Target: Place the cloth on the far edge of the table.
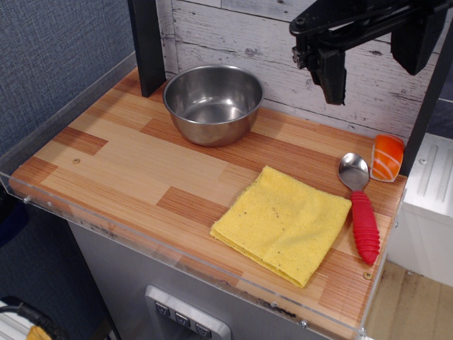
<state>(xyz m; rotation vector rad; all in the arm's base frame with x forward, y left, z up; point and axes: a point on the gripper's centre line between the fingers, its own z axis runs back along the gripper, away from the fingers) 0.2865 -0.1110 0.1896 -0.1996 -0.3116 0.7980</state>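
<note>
My gripper (pixel 331 83) hangs empty high by the back wall, its fingers wide open, so I should drop onto the yellow cloth (pixel 283 222) lying flat near the table's (pixel 127 159) front edge, pinching one corner.

You've got a bright yellow cloth (pixel 283 223) with tiny dark specks, a table (pixel 134 166) striped light and reddish-brown, a shiny steel bowl (pixel 212 103), a red-handled spoon (pixel 361 209), and an orange-and-white striped sushi piece (pixel 387 157).
</note>
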